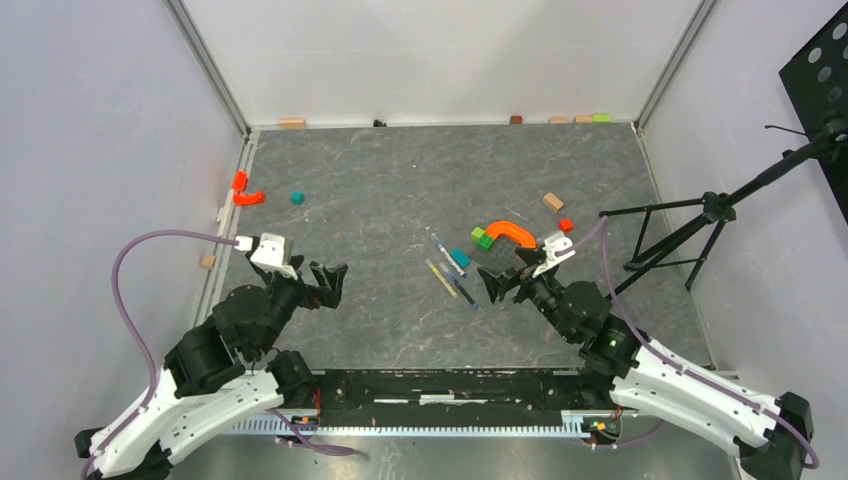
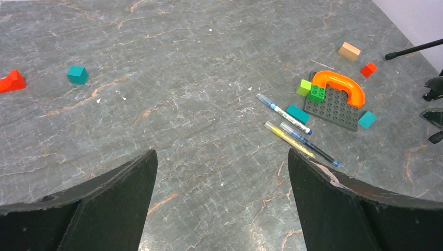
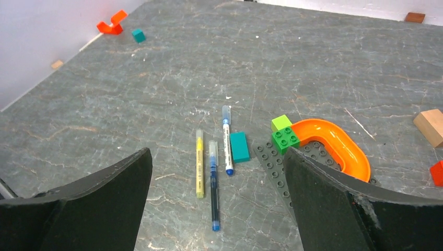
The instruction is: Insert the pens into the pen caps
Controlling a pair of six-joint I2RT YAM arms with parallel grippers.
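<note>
Three pens lie side by side mid-table: a pale yellow pen, a dark blue pen and a white-barrelled pen with blue ends. In the top view they are the yellow pen, the blue pen and the white pen. Each has a short translucent or bluish-grey cap at its far end; I see no loose cap. My right gripper is open and empty, just right of the pens. My left gripper is open and empty, well to their left.
A grey studded baseplate carries an orange arch and green bricks. A teal block lies beside the pens. A red block, a wooden block and a black tripod are at the right. Red pieces and a teal cube are far left.
</note>
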